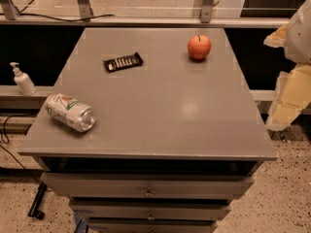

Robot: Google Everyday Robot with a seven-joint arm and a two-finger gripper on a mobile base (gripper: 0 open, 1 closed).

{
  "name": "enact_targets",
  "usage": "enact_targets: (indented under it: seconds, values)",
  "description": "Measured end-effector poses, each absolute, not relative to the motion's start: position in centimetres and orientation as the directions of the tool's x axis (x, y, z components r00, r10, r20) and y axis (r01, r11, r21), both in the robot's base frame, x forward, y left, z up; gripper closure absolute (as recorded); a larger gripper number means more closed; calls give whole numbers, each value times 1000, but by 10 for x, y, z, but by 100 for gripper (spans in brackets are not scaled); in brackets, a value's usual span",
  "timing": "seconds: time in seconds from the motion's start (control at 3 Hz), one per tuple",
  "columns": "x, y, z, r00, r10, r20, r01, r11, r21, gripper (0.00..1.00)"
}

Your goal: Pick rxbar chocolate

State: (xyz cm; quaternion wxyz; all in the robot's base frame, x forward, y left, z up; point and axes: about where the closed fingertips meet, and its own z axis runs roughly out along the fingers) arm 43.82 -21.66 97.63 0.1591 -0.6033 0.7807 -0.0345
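The rxbar chocolate (pixel 123 61) is a small flat black wrapper with a row of pale lettering. It lies at the back left of the grey cabinet top (pixel 160 106). My gripper (pixel 287 98) shows as pale yellow and white parts at the right edge of the view. It hangs beside the cabinet's right side, off the top and far from the bar. It holds nothing that I can see.
A silver-white soda can (pixel 70 112) lies on its side near the front left corner. A red apple (pixel 199 47) stands at the back right. A white pump bottle (pixel 22 79) stands on a ledge to the left. Drawers (pixel 148 192) face front below.
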Motion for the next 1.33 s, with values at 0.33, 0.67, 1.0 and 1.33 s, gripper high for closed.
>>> enact_targets:
  seconds: [0.33, 0.67, 1.0, 1.33]
  values:
    - [438, -217, 976, -221, -953, -207, -931, 270, -246, 0]
    - [455, -217, 982, -176, -952, -249, -933, 242, -266, 0]
    - [494, -192, 987, -106, -935, -338, -945, 201, -259, 0]
    - [529, -154, 983, -43, -894, -446, -956, 167, -243, 0]
